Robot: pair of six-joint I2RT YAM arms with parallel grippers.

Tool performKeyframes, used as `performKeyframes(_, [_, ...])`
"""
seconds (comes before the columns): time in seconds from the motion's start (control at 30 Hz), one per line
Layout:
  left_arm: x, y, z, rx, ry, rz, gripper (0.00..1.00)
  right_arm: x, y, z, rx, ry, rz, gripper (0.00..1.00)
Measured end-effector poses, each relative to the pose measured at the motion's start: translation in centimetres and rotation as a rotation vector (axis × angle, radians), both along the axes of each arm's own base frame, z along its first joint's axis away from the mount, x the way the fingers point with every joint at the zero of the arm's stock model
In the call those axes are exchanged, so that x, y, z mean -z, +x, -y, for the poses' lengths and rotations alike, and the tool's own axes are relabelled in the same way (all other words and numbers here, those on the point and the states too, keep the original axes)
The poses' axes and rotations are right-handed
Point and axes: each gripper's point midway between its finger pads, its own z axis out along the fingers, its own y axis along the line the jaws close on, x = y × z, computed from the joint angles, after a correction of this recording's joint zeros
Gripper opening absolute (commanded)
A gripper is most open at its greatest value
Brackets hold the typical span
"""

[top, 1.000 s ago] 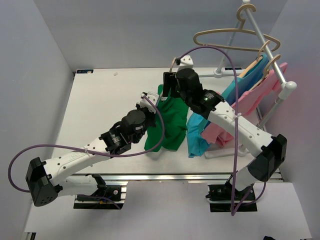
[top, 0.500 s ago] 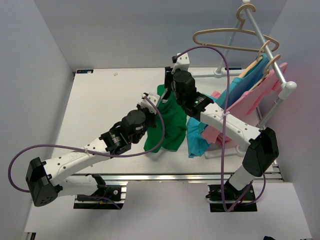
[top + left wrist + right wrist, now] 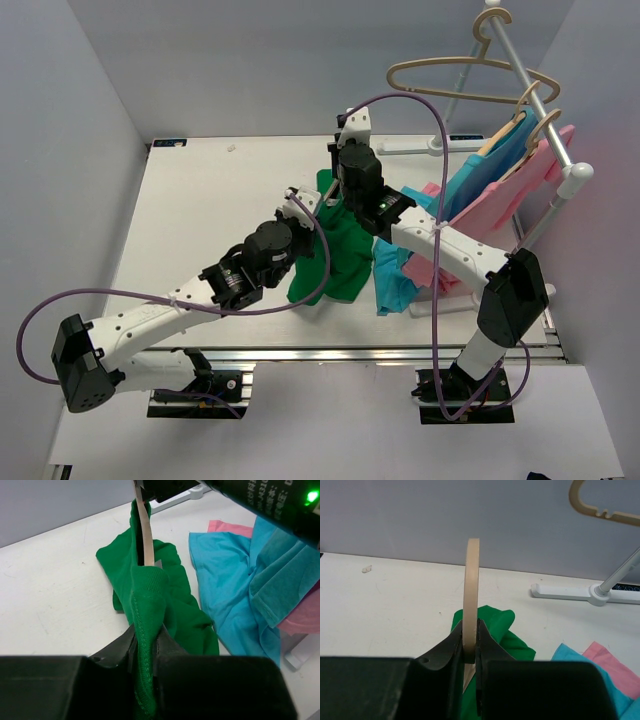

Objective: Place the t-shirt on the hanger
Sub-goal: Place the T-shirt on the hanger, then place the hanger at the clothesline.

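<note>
Clamping hanger (image 3: 472, 580), right fingers (image 3: 442, 652) tight

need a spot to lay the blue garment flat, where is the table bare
Bare: the left half of the table, from its left edge to the t-shirt, though the left arm hangs over the near part. Crowded: the right, with blue garment, pink garment and rack base.
</note>
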Motion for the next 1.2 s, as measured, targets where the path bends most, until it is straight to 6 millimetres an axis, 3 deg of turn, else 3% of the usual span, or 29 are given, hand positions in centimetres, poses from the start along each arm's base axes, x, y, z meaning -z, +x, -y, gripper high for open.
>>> performKeyframes(0.07, [0.1,0.1,0.0,-0.009,0.0,-0.008,0.29,-0.1,0.0,0.0,-0.003,-0.012,0.005,0.0])
performKeyframes(0.1, [0.1,0.1,0.0,-0.014,0.004,-0.015,0.58,-0.1,0.0,0.0,-0.002,-0.019,0.008,0.0])
performKeyframes(0.2, [-0.3,0.6,0.3,-0.039,0.014,-0.029,0.98,-0.3,-0.2,0.5,0.027,-0.062,0.018,0.0])
performKeyframes(0.4, [-2.0,0.9,1.4,-0.025,-0.002,-0.051,0.98,-1.4,-1.0,1.8,0.125,-0.139,0.034,0.0])
performKeyframes(0.53, [-3.8,0.2,1.8,0.019,-0.043,-0.046,0.98,-4.4,-1.5,2.4,0.181,-0.134,0.06,0.0])
performKeyframes(0.8, [-10.5,-3.9,0.0,0.168,-0.186,0.024,0.98,-11.5,-2.9,4.1,0.288,-0.085,0.128,0.0])
performKeyframes(0.9, [-13.3,-5.4,-0.8,0.219,-0.235,0.061,0.98,-13.3,-3.2,4.5,0.327,-0.087,0.147,0.0])
performKeyframes(1.03, [-15.4,-6.0,-1.0,0.256,-0.229,0.104,0.98,-13.6,-3.1,4.3,0.366,-0.116,0.144,0.0])
performKeyframes(1.13, [-16.7,-5.2,0.4,0.271,-0.187,0.106,0.98,-12.6,-2.7,3.7,0.376,-0.157,0.124,0.0])
performKeyframes(1.2, [-15.6,-4.7,1.8,0.298,-0.124,0.075,0.98,-12.2,-2.3,3.5,0.378,-0.178,0.112,0.0])
